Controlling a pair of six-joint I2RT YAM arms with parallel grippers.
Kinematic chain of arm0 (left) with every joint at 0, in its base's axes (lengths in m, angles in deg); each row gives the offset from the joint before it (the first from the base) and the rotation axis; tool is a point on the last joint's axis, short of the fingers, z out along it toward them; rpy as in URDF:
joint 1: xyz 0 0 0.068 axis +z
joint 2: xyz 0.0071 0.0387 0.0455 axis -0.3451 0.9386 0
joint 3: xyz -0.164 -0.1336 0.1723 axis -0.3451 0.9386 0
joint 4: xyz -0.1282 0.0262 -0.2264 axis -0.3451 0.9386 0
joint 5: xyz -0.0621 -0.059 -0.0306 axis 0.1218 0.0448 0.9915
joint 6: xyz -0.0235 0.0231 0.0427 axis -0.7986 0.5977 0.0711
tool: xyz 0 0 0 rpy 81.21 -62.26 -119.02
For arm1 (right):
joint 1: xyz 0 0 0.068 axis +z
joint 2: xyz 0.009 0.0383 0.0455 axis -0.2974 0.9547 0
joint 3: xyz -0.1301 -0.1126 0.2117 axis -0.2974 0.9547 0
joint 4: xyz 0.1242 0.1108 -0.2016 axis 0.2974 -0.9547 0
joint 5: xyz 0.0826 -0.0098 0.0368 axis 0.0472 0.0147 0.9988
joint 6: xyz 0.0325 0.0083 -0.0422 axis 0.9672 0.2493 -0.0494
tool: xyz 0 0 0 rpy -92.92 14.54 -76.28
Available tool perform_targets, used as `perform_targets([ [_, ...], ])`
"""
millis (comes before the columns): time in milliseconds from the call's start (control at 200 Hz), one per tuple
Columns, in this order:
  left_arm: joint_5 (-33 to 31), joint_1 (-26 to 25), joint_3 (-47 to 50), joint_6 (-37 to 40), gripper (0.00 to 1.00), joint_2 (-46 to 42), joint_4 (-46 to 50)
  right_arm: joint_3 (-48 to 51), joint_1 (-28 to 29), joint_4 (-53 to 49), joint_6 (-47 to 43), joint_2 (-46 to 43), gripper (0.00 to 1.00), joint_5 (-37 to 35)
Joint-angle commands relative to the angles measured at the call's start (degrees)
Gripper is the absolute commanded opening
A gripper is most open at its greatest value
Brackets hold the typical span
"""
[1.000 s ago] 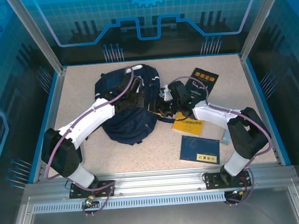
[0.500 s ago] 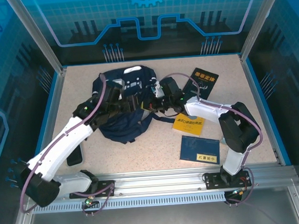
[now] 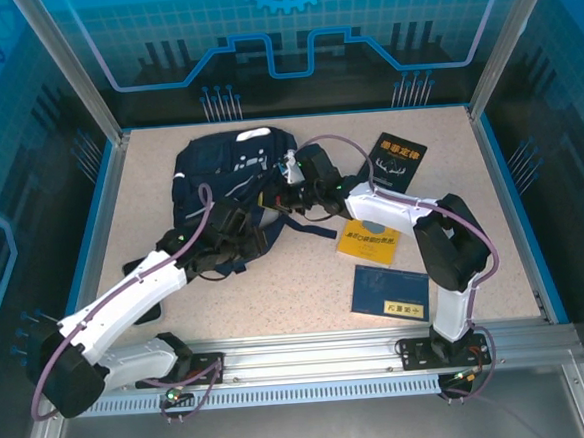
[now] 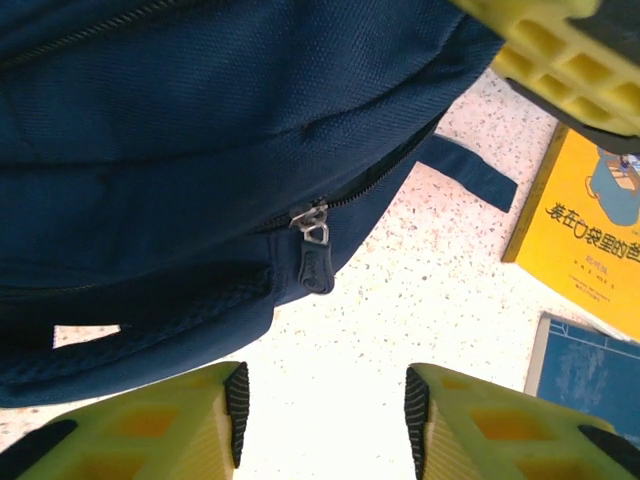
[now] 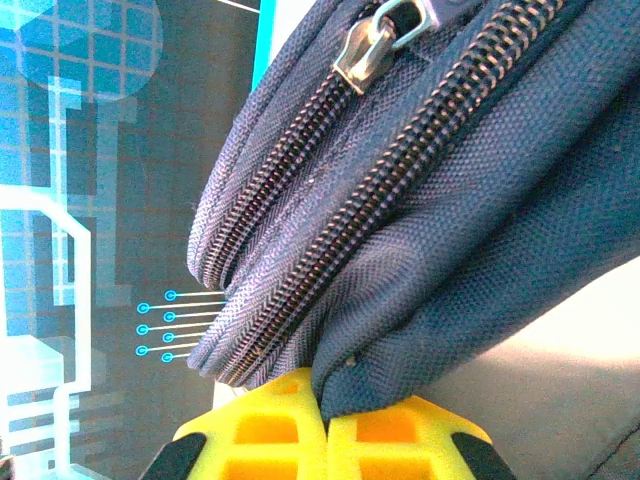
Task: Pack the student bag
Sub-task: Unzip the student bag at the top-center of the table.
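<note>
Speckled table [image 3: 306, 278] under everything, blue rim round it. On it lies the student bag [image 3: 224, 174], biggest item by far. It's navy and flat, far-left of centre, w/ a white patch at its far end & thin white stripes on top. Its near-right side sits btwn my two claws. In the left wrist view a dark strap [image 4: 465, 170] pokes out from the bag over the table toward the right.

3 books lie flat on the table, right of the bag. The blue book [image 3: 389, 292] is nearest my bases, w/ a label strip along its near edge. The yellow book [image 3: 366, 241] is just beyond it w/ a small gap btwn them, and my right arm passes just past its far edge. The black book [image 3: 400, 161] is farthest, tilted, yellow lettering, well apart from the blue one.

My left claw [image 3: 240, 226] sits at the bag's near edge. Its own cam shows it spread: yellow fingers [image 4: 200, 425] w/ black pads, only bare table btwn them. The bag is just ahead, not touching.

My right claw [image 3: 291, 172] sits at the bag's right side. Its own cam shows it pressed together, pinching a fold of the bag's navy fabric just below two zip tracks.

Smallest bits: a silver zip puller [image 4: 312, 222] w/ a navy tab hanging off it, on the seam ahead of my left claw. A metal zip slider [image 5: 375, 45] sits on the upper track, at the top of the right wrist view.
</note>
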Motion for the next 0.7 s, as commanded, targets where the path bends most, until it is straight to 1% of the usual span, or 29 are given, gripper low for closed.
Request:
perform_targets([
  [0,-3.26,-0.33,2.04,-4.94,0.44,1.44,-5.53,-2.82,1.05,3.03,0.73,-0.45,0.0,1.86],
  [150,-3.41,-0.35,3.01,-5.73,0.39,3.86,-9.75,-2.48,1.09,2.98,0.8,-1.24,0.0,2.0],
  [250,-3.63,-0.42,2.74,-6.19,0.36,5.41,-10.29,-2.66,1.18,2.86,0.9,-1.31,0.0,2.25],
  [365,-7.06,-0.42,2.61,-7.79,0.33,6.26,-8.78,-2.62,1.35,3.11,1.12,-1.28,0.0,2.48],
  [415,-8.91,-0.44,2.64,-8.81,0.33,6.53,-7.8,-2.52,1.34,3.11,1.18,-1.36,0.0,2.48],
  [495,-10.03,-0.44,2.71,-9.99,0.33,7.09,-6.96,-2.26,1.35,3.21,1.35,-1.43,0.0,2.48],
  [695,-8.94,-0.44,2.31,-9.74,0.37,9.53,-7.66,-2.14,1.35,3.36,1.42,-1.29,0.0,2.55],
])
